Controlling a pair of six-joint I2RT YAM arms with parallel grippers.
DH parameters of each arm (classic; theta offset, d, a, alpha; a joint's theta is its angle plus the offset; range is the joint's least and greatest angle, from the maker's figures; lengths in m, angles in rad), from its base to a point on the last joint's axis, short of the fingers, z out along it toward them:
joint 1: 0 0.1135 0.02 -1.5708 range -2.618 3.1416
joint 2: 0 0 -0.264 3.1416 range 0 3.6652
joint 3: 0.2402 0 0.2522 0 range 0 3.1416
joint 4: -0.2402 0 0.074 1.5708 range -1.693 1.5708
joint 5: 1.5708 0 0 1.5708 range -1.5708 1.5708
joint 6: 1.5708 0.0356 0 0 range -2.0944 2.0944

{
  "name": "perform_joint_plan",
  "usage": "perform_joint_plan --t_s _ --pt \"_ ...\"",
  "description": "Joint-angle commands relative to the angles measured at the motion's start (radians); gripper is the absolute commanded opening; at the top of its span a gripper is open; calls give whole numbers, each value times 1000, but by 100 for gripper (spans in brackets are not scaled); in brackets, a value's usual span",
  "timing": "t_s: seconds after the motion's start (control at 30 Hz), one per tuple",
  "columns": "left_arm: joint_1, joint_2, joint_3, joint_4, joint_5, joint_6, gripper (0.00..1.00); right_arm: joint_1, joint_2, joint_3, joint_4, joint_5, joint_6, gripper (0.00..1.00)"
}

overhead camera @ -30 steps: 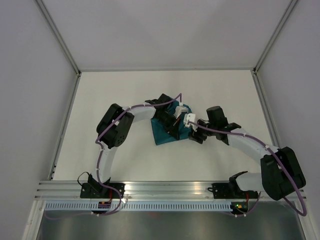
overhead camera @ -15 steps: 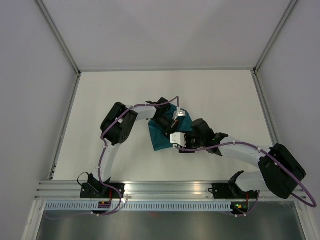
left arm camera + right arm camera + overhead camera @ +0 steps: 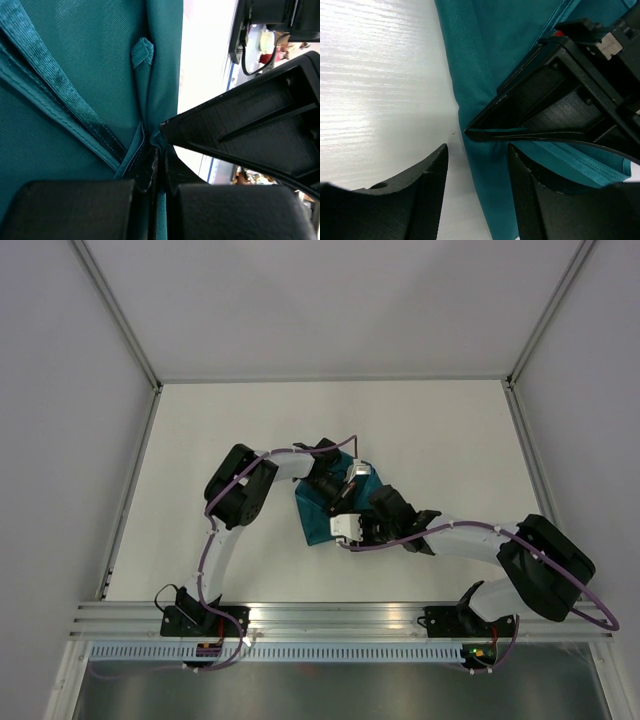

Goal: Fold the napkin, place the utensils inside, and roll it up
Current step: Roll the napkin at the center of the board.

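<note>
The teal napkin [image 3: 312, 515] lies bunched in folds on the white table. My left gripper [image 3: 333, 505] is shut on a fold of it: in the left wrist view the left gripper [image 3: 159, 150] pinches a thin ridge of the napkin [image 3: 75, 75]. My right gripper [image 3: 338, 525] stands open just beside that pinch. In the right wrist view the right gripper [image 3: 477, 150] straddles the edge of the napkin [image 3: 485, 60], with the left arm's fingers [image 3: 560, 100] right ahead. A right finger [image 3: 260, 125] shows in the left wrist view. The utensils are out of view.
White table surface [image 3: 450, 430] surrounds the cloth on all sides. Grey walls with metal posts close off the back and sides. An aluminium rail [image 3: 330, 615] holding both arm bases runs along the near edge.
The right arm has swung from the cloth's right side toward its near-left edge, close to the left gripper's pinch. The left gripper has kept its hold, and the cloth has shifted slightly.
</note>
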Motion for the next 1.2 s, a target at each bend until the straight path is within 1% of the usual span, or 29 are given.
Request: perform_joint_plan --t_s 0.0,0.13,0.2,0.23,0.33,0.4,0.43,0.47,0.53,0.57,0.6,0.67,0.7,0.73,0.8,0.83,0.87,0.9,0.93,0.97,1.0,1.07,1.1,1.13,1.17 --pt "-3 62 -2 -36 -106 39 2 9 21 1 38 35 -13 57" --pt "-3 71 1 -49 -89 48 2 15 51 13 21 47 -22 54" --pt "-2 70 3 -56 -80 56 3 16 58 14 13 49 -31 50" --pt "-3 70 3 -59 -75 57 4 16 64 16 7 47 -34 40" --pt "-2 68 6 -67 -60 66 6 21 81 22 -30 46 -43 29" --pt "1 65 4 -67 -52 75 12 21 84 17 -46 44 -46 17" --pt "5 59 4 -62 -53 77 16 22 84 16 -51 43 -48 15" --pt "8 44 -5 -52 -61 72 25 21 84 16 -57 43 -49 13" --pt "23 21 -17 5 -47 33 28 22 83 10 -71 43 -54 11" --pt "29 -5 -31 38 -46 11 32 21 83 10 -77 40 -54 10" --pt "35 -21 -38 65 -46 -39 34 22 84 10 -82 29 -54 10" --pt "55 -45 -57 146 -21 -87 36 22 75 8 -96 23 -55 8" --pt "60 -74 -63 172 -23 -148 36 21 74 11 -112 18 -57 7" --pt "69 -85 -66 222 -26 -162 37 21 74 16 -123 6 -57 6" --pt "81 -127 -89 287 -67 -281 38 19 81 36 -158 -11 -57 5" --pt "96 -147 -101 357 -81 -312 37 16 86 45 -175 -35 -56 5" --pt "104 -166 -136 409 -104 -352 37 12 94 57 -194 -52 -56 4" --pt "113 -214 -158 456 -151 -427 37 9 107 82 -229 -66 -54 4" --pt "135 -242 -182 500 -161 -460 37 -1 117 92 -246 -98 -54 4" --pt "147 -268 -239 613 -185 -540 37 -7 123 105 -261 -114 -54 4" --pt "161 -304 -270 657 -228 -579 37 -13 138 131 -296 -129 -57 3" --pt "207 -406 -360 793 -323 -671 37 -45 153 158 -336 -187 -59 3" --pt "221 -444 -393 825 -431 -697 36 -57 173 189 -373 -207 -60 3" --pt "247 -525 -429 870 -467 -719 36 -83 186 206 -393 -224 -63 3" --pt "256 -567 -500 932 -510 -748 36 -97 198 224 -418 -265 -68 3"
